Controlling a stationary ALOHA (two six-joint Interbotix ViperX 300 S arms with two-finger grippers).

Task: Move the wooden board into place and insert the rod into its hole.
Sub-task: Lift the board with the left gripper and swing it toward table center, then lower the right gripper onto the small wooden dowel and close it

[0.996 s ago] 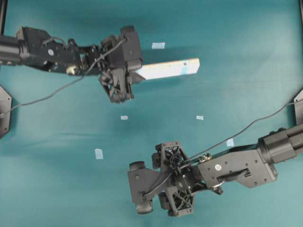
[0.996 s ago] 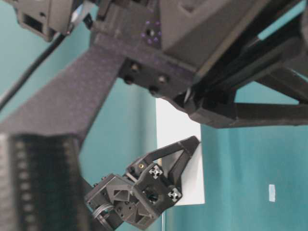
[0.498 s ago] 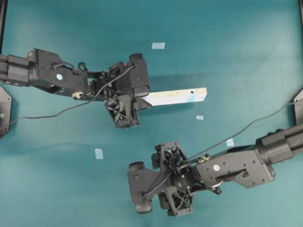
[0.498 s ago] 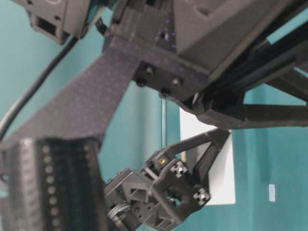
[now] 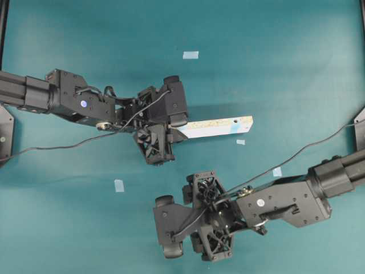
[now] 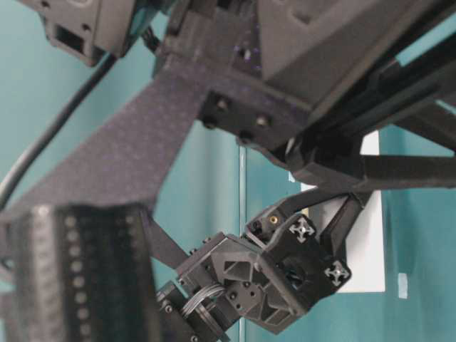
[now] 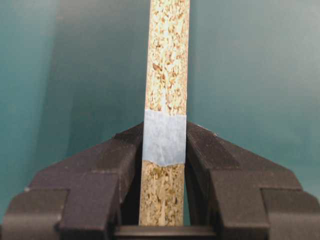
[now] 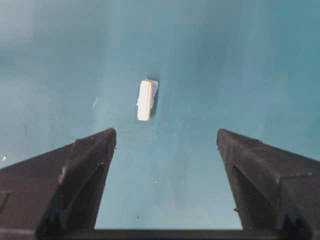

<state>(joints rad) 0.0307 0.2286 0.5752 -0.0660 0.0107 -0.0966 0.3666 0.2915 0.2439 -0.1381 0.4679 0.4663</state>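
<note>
left gripper (image 7: 164, 165) clamped on the wooden board (image 5: 214, 127), jaws pressing both long edges right at a pale blue tape band, as seen from the left wrist view. board held on edge, speckled narrow face turned up to that camera, running straight away from the jaws over the teal surface (image 5: 274, 68). from overhead, board sticks out of the left gripper toward the right of the view, nearly level, with a light blue patch close to its far end. tiny dark hole (image 5: 235, 121) sits on the upper speckled edge just beside that patch. right gripper (image 8: 165, 145) hangs low over the surface with jaws spread wide and nothing between them. rod (image 8: 145, 100) lies flat on the surface ahead of those open jaws, roughly centred between them, clear of both fingers, resting on a small pale tape square. in the overhead view the right gripper (image 5: 171, 225) sits toward the bottom middle, well apart from the board. several small tape squares (image 5: 190, 55) scattered on the surface, one near the top, one just below the board's far end, one beside the right arm, one at lower left. table-level view mostly blocked by dark arm parts up close; behind them, the board's pale flat face (image 6: 370, 242) stands upright in the left gripper's jaws.
</note>
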